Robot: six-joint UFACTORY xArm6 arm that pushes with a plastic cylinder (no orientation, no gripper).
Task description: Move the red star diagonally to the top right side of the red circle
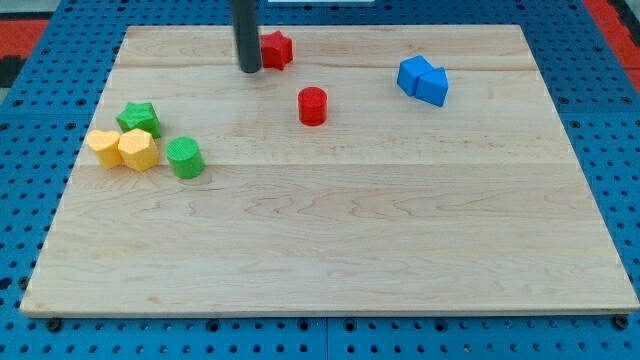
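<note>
The red star [278, 49] lies near the board's top edge, left of centre. The red circle [313, 105], a short cylinder, stands below and to the right of the star. My tip [250, 70] is the lower end of a dark rod that comes down from the view's top; it rests just left of the red star, close to or touching its left side, and up-left of the red circle.
Two blue blocks [423, 80] sit together at the upper right. At the left are a green star [139, 118], a yellow heart-shaped block [103, 146], a yellow hexagon-like block [138, 150] and a green cylinder [185, 157]. The wooden board [330, 250] lies on a blue pegboard.
</note>
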